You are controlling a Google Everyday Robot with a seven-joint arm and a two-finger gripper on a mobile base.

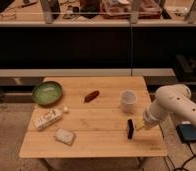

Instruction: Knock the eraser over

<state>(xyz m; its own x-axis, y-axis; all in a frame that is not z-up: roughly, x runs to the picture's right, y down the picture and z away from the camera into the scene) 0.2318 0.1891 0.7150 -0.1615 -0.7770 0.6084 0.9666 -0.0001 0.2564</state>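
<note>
Standing upright: 1 eraser | 1 gripper just beside, state unclear | 1 cup

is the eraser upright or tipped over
Upright: the black eraser stands on end, taller than wide, near the table's front edge. The hand is close beside it; whether they touch, cannot tell.

Wooden table with bowl, cup, packet, pale block, reddish item, upright eraser; hand beside eraser.

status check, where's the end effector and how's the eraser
End effector low near table's front edge, just beside eraser. Eraser upright, not yet knocked over. White cup stands behind, apart from both.
</note>
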